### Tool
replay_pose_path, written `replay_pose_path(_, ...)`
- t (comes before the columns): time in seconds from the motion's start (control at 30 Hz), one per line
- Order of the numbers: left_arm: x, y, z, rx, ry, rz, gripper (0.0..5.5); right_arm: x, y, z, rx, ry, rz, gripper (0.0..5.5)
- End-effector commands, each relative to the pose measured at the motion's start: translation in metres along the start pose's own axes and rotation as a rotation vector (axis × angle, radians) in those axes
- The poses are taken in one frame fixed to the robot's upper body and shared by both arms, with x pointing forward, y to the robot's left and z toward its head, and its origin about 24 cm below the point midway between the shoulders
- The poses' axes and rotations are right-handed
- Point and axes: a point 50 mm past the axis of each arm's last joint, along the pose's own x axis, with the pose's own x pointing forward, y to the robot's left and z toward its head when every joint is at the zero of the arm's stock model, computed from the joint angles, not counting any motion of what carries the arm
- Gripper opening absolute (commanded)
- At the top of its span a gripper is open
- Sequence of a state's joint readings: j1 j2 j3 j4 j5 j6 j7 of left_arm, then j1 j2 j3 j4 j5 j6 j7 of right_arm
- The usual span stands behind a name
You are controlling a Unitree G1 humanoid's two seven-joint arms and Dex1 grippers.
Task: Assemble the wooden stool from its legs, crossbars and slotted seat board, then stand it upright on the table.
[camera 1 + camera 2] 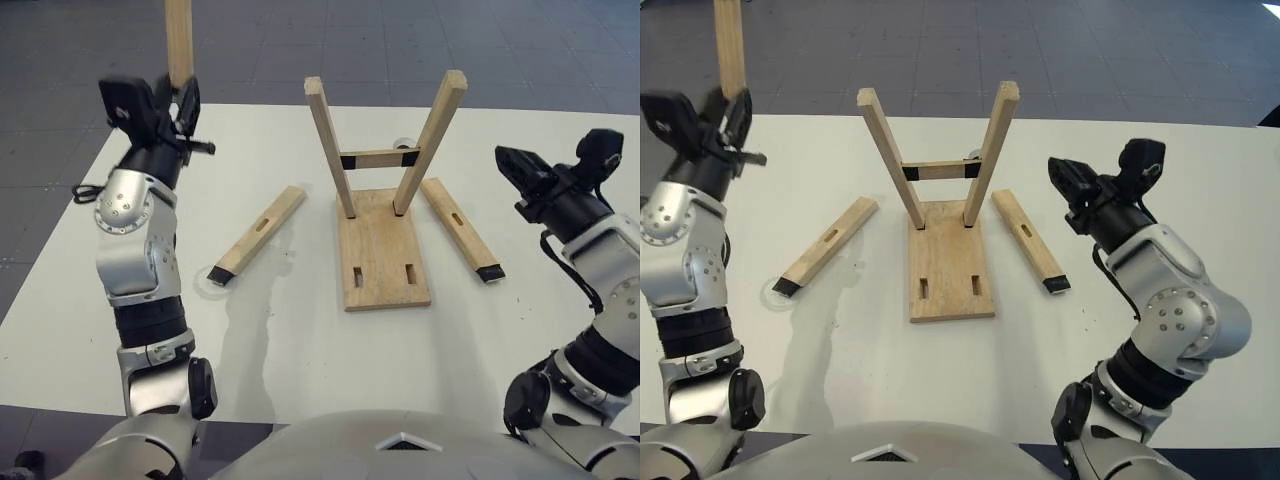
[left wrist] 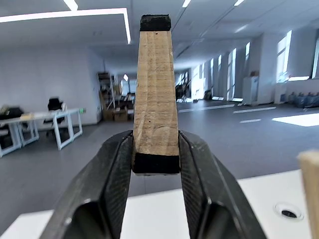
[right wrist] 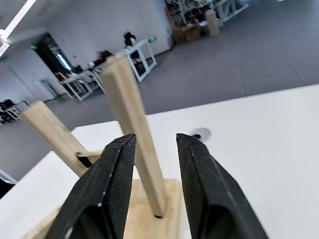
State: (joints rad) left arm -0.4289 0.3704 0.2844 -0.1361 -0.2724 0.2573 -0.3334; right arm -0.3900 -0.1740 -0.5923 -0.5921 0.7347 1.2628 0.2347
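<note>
Held crossbar (image 1: 179, 40) upright near far-left table (image 1: 300, 340) corner

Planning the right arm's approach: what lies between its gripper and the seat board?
A loose leg lies flat on the table between right gripper and seat board, as the left eye view shows.

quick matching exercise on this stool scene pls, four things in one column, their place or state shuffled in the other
Things:
1. seat board
2. crossbar
3. raised crossbar
4. right end effector

States:
a. open, holding nothing
b. flat on the table, two slots empty
c. gripped upright by the left end effector
d. joining the two standing legs

Pairs: 1-b, 2-d, 3-c, 4-a
</note>
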Motion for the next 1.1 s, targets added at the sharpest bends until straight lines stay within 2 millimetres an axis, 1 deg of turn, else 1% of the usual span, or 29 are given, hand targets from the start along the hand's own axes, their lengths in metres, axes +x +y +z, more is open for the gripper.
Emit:
replay_pose_path(0.03,0.015,-0.038,0.046,-0.035,-0.175,-0.267,1.32,0.025,0.043,0.042,0.067,-0.147,0.228,2.19)
replay_pose_path(0.07,0.016,-0.048,0.051,-0.041,-0.192,-0.337,1.32,0.035,0.056,0.050,0.097,-0.158,0.302,2.26)
replay_pose_path(0.13,0.014,-0.061,0.054,-0.033,-0.188,-0.443,1.32,0.050,0.071,0.056,0.145,-0.143,0.384,2.27)
replay_pose_path(0.2,0.012,-0.075,0.052,-0.029,-0.160,-0.537,1.32,0.061,0.084,0.059,0.165,-0.124,0.448,2.27)
replay_pose_path(0.27,0.010,-0.086,0.047,-0.041,-0.134,-0.590,1.32,0.067,0.095,0.060,0.181,-0.121,0.495,2.27)
replay_pose_path(0.33,0.006,-0.092,0.043,-0.045,-0.120,-0.606,1.32,0.073,0.104,0.059,0.207,-0.123,0.536,2.27)
replay_pose_path(0.47,0.003,-0.093,0.040,-0.033,-0.109,-0.608,1.32,0.079,0.118,0.058,0.257,-0.134,0.580,2.27)
replay_pose_path(0.7,0.000,-0.094,0.035,-0.034,-0.094,-0.622,1.32,0.080,0.123,0.061,0.303,-0.164,0.603,2.27)
replay_pose_path(0.77,-0.001,-0.093,0.035,-0.024,-0.096,-0.634,1.32,0.081,0.122,0.062,0.303,-0.163,0.599,2.03)
replay_pose_path(0.8,-0.001,-0.093,0.035,-0.016,-0.098,-0.642,1.32,0.081,0.122,0.063,0.303,-0.161,0.596,1.79)
replay_pose_path(0.83,-0.002,-0.093,0.035,0.001,-0.102,-0.654,1.32,0.081,0.121,0.063,0.302,-0.161,0.591,1.67)
replay_pose_path(0.97,-0.002,-0.089,0.037,0.041,-0.115,-0.652,1.32,0.082,0.118,0.065,0.297,-0.158,0.576,0.87)
replay_pose_path(1.0,-0.001,-0.088,0.039,0.058,-0.123,-0.644,1.32,0.082,0.118,0.064,0.291,-0.153,0.569,0.58)
replay_pose_path(1.03,-0.001,-0.087,0.040,0.077,-0.135,-0.635,1.32,0.083,0.117,0.062,0.271,-0.144,0.551,0.44)
replay_pose_path(1.1,-0.001,-0.087,0.043,0.104,-0.155,-0.622,1.32,0.084,0.115,0.058,0.234,-0.130,0.513,0.43)
